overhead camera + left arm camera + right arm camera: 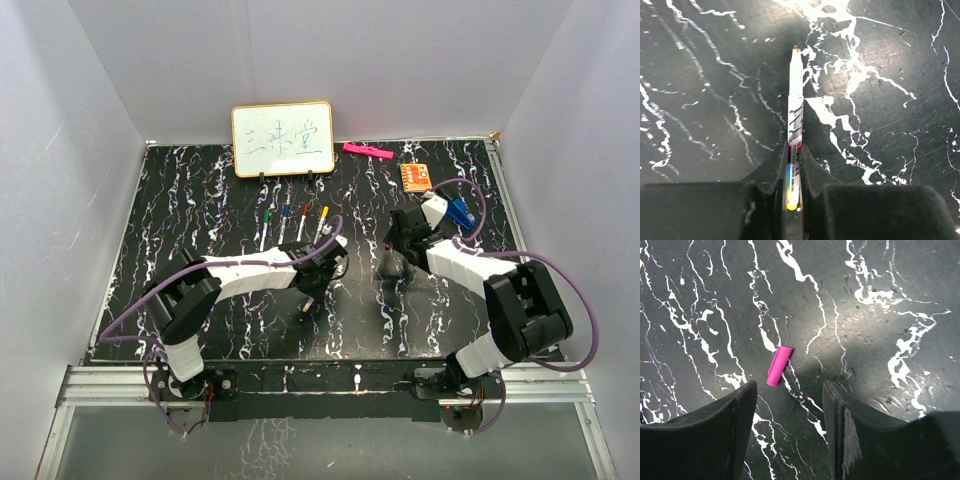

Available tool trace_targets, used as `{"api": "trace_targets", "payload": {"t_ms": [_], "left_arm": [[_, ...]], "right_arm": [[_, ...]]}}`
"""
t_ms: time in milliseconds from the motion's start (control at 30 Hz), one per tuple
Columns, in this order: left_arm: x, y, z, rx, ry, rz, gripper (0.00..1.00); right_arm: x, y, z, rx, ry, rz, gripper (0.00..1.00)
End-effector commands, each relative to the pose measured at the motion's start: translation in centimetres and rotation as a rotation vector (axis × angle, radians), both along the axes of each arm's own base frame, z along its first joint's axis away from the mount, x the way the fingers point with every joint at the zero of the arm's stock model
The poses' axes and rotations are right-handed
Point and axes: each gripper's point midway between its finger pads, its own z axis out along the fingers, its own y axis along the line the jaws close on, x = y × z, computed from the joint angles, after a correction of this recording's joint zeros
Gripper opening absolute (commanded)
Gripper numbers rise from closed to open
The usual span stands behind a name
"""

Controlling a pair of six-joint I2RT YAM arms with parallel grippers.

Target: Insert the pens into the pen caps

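My left gripper (794, 147) is shut on a thin white-barrelled pen (795, 100) with an orange tip pointing away from the fingers and a yellow rear end between the pads. It is held above the dark marbled table. In the top view this gripper (320, 280) is at the table's middle. My right gripper (790, 387) is open and empty, just above the table. A small magenta pen cap (779, 366) lies flat just ahead of its left finger (742, 410). In the top view that cap shows just left of the right gripper (393, 266). More white pens (284, 222) lie in a row behind the left gripper.
A small whiteboard (283, 139) stands at the back. A bright pink marker (367, 151) and an orange card (415, 176) lie at the back right. White walls enclose the black marbled table (200, 200). Purple cables loop off both arms.
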Motion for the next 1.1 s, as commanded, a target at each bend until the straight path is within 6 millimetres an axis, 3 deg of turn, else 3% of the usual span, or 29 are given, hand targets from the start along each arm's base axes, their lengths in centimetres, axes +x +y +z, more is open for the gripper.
{"api": "trace_targets", "payload": {"t_ms": [0, 300, 500, 767, 967, 1067], "left_arm": [[0.9, 0.8, 4.1, -0.069, -0.098, 0.017, 0.00], [2.5, 2.0, 9.4, -0.253, -0.254, 0.070, 0.00], [3.1, 3.3, 9.2, -0.260, -0.249, 0.114, 0.00], [3.2, 3.0, 9.8, -0.312, -0.255, 0.126, 0.00], [3.2, 2.6, 9.6, -0.324, -0.244, 0.123, 0.00], [3.3, 2.6, 9.7, -0.329, -0.247, 0.124, 0.00]], "right_arm": [[2.3, 1.2, 1.0, 0.019, -0.043, 0.023, 0.47], [3.0, 1.8, -0.6, 0.018, -0.004, 0.030, 0.43], [3.4, 2.2, -1.4, 0.009, 0.018, 0.034, 0.39], [3.3, 2.0, -2.9, -0.066, 0.069, 0.031, 0.36], [2.4, 1.4, -5.3, -0.135, 0.149, 0.024, 0.34], [1.9, 1.2, -5.7, -0.162, 0.172, 0.027, 0.28]]}}
